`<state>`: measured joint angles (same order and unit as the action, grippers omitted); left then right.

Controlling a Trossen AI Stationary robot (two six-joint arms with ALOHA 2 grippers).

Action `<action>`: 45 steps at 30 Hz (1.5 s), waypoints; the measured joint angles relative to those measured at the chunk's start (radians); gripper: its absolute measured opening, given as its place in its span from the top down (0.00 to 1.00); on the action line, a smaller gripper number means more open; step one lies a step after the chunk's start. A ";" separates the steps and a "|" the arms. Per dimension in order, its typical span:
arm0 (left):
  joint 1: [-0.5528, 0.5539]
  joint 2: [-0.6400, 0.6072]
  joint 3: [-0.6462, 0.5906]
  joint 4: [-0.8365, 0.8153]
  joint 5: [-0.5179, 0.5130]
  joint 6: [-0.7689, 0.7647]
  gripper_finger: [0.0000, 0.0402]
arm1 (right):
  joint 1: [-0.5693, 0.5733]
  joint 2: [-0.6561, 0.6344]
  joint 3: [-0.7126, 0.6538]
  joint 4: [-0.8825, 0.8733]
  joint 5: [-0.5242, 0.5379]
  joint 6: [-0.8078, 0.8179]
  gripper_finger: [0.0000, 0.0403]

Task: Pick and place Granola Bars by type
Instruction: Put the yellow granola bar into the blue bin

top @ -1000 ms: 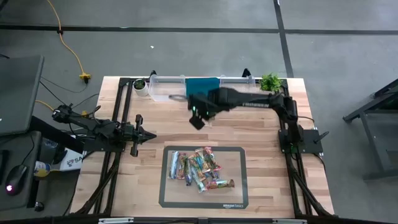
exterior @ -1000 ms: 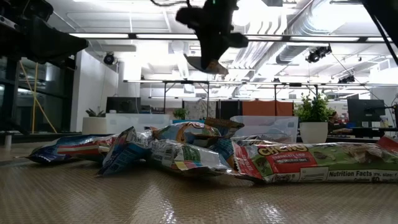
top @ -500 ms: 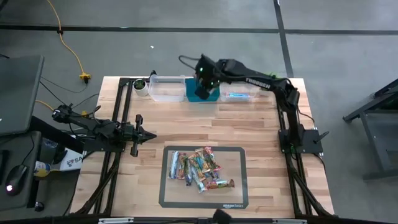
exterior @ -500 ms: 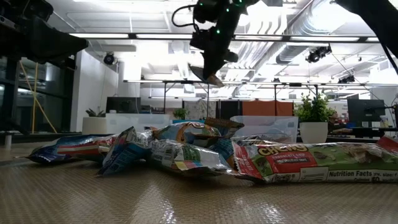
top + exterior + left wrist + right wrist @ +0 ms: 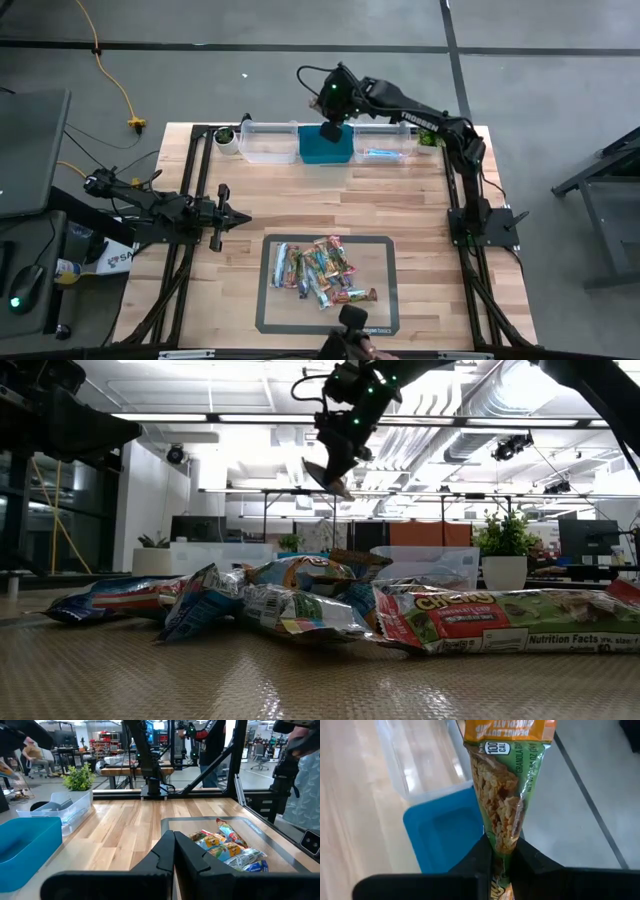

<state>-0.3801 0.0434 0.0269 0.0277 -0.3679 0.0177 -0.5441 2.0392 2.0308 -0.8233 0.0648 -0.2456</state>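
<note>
The right gripper [image 5: 331,128] is hanging above the blue rectangular plastic bin [image 5: 326,146] at the far edge of the pale wooden plank bench [image 5: 420,200]; its two dark fingers [image 5: 530,859] are pinching one slim granola bar in a shiny green and orange wrapper [image 5: 504,795], gripped at one crimped end so the bar is sticking straight out from the fingers; in the right wrist view the wrapper's clear window is showing the bar's rough, grainy oat surface, and the smooth, hollow blue bin is lying beyond it; in the low view this gripper [image 5: 328,478] is hanging high above the bench top with the bar's flat end poking out below it.

The remaining granola bars in crinkled glossy wrappers [image 5: 322,271], blue, teal, red and orange, are lying in a loose overlapping heap on the dark-edged grey rectangular mat [image 5: 381,312] near the front of the bench; a clear rectangular plastic bin [image 5: 268,143] is standing just beside the blue one, and another clear rectangular bin [image 5: 385,147] is sitting on its other side with a small teal bar [image 5: 378,153] lying inside.

The left gripper [image 5: 236,219] is waiting raised over the bench's left side, well apart from the heap, its fingers [image 5: 192,860] pressed together with nothing between them.
</note>
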 joint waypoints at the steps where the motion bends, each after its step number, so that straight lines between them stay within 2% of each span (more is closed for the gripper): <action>1: 0.000 0.000 0.000 0.000 0.000 0.000 1.00 | -0.004 0.000 0.000 0.014 -0.007 0.003 0.93; 11: 0.000 0.000 0.000 0.000 0.000 0.000 1.00 | -0.019 0.035 0.000 0.123 -0.084 0.057 0.92; 29: 0.000 0.000 0.000 0.000 0.000 0.000 1.00 | -0.033 0.168 -0.001 0.145 -0.200 -0.046 0.93; 39: 0.000 0.000 0.000 0.000 0.000 0.000 1.00 | -0.067 0.180 -0.001 -0.052 -0.154 -0.266 0.91; 45: 0.000 0.000 0.000 0.000 0.000 0.000 1.00 | -0.088 0.184 0.000 -0.128 -0.144 -0.308 0.93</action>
<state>-0.3798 0.0437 0.0265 0.0280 -0.3679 0.0177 -0.6323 2.2235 2.0304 -0.9512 -0.0796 -0.5532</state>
